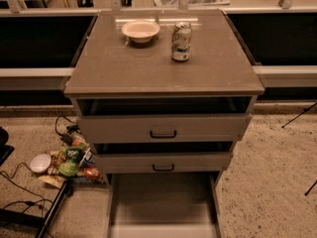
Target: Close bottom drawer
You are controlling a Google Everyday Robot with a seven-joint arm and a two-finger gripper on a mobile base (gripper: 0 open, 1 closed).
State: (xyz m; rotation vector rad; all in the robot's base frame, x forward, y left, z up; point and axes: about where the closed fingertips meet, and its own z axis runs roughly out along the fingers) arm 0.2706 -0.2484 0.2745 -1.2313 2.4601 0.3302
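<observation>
The bottom drawer (161,202) is pulled far out of the grey-beige cabinet (163,63) toward the camera. It is a long flat empty tray, and its front panel (163,231) lies at the lower edge of the view. Its handle is hidden. Above it the middle drawer (163,161) and the top drawer (163,128) each stand slightly open, with black handles showing. My gripper is out of view; no part of the arm shows.
A cream bowl (140,30) and a drinks can (181,41) stand on the cabinet top. On the floor at the left lie snack packets (69,160), a white bowl (39,163), cables and a black stand (49,214). Speckled floor lies to the right.
</observation>
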